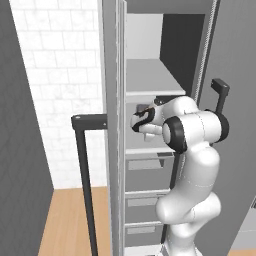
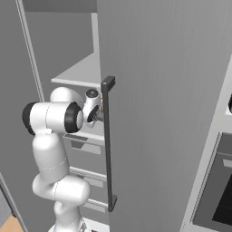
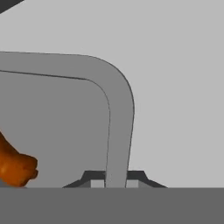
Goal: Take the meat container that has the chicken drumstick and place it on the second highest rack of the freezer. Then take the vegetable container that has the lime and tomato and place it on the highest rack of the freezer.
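The hand (image 3: pixel 116 183) sat astride the meat container's rim (image 3: pixel 118 113), with bare rack surface beyond it and the drumstick (image 3: pixel 15 164) inside, well off to one side. The left door (image 1: pixel 112 125) and right door (image 2: pixel 167 113) flanked the arm closely. Room above the hand, under the shelf (image 1: pixel 150 80), seemed slight.

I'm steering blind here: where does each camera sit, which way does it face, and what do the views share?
Left base view: behind-left, facing into the open freezer; arm at lower right.
Right base view: behind-right, facing the freezer door; arm at lower left.
Hand view: on the hand, jaws straddling the meat container rim beside the chicken drumstick.
Shared: both base views show freezer and arm.
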You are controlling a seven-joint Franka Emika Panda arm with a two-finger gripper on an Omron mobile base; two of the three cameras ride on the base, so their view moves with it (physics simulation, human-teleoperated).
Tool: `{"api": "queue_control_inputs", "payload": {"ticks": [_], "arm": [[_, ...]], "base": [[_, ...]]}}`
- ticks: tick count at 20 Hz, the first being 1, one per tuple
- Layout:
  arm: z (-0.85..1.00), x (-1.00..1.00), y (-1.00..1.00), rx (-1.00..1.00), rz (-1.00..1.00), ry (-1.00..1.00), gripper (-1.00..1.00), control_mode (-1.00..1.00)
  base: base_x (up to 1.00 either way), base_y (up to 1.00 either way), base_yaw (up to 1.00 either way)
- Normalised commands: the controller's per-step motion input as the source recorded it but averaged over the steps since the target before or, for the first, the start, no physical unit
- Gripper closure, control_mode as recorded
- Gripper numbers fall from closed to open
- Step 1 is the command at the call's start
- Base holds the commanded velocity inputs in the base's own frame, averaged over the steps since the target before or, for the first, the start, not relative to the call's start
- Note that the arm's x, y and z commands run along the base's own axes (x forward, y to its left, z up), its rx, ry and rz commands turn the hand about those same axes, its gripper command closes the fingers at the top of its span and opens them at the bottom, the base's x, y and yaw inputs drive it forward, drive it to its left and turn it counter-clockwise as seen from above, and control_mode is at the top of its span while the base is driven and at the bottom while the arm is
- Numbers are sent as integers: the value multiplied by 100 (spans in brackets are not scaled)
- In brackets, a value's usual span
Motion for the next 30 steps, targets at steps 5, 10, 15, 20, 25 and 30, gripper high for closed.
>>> {"api": "queue_control_inputs", "payload": {"ticks": [5,10,15,20,25,30], "arm": [[0,0,0,0,0,0,-100,-100],[0,-6,0,0,0,-1,-100,-100],[9,-83,0,0,-1,-14,-100,-100],[66,-51,0,0,0,-3,-100,-100],[85,-30,-5,0,0,2,-100,-100],[67,-51,-14,1,0,9,-100,-100]], "base": [[0,0,0],[0,0,0],[0,0,0],[0,0,0],[0,0,0],[0,0,0]]}}
